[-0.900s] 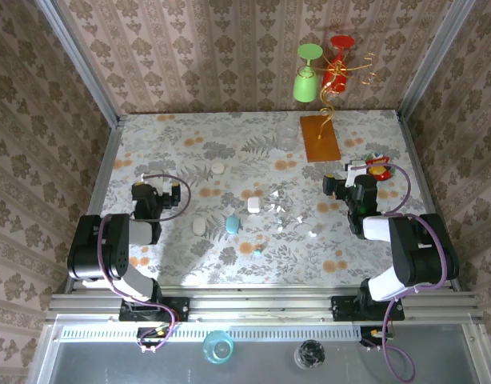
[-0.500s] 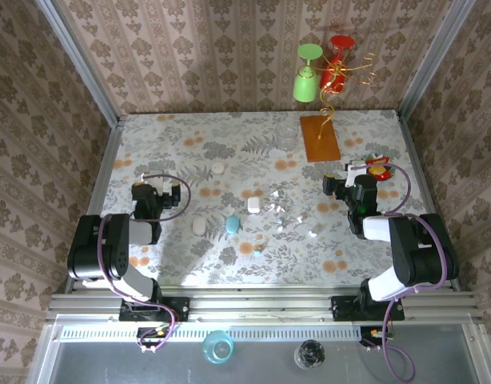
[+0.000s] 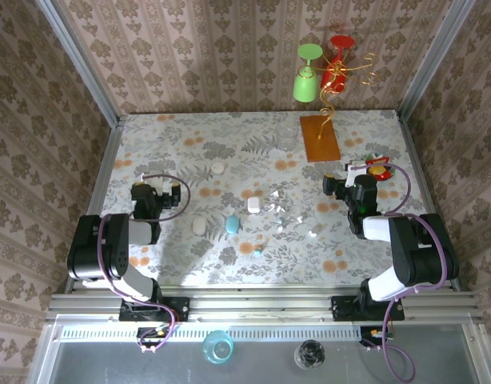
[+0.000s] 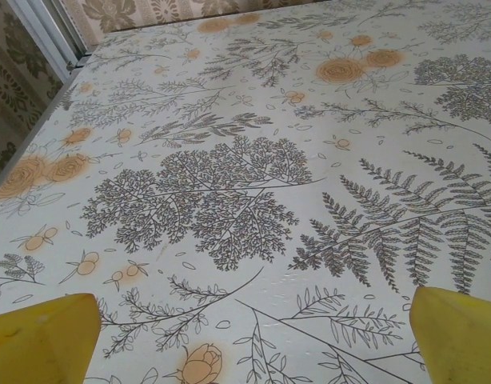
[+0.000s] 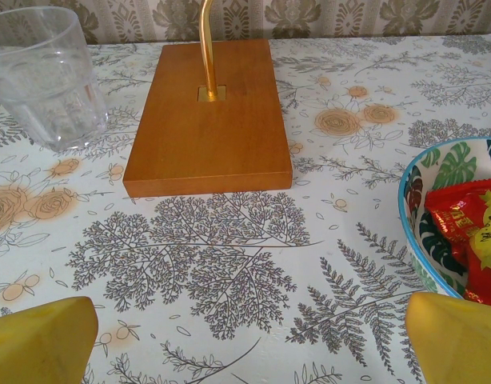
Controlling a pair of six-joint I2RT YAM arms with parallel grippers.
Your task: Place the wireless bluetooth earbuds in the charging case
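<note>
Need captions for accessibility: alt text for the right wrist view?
Wooden base with a gold rod on a floral tablecloth, clear glass at its left, bowl of wrappers at right. Open right gripper's yellow fingertips in the bottom corners.

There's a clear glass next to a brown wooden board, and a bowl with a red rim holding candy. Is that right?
Almost. The rim of the bowl is blue, not red; the right wrist view shows it. The clear glass does sit next to the brown wooden board, and the bowl does hold candy.
</note>
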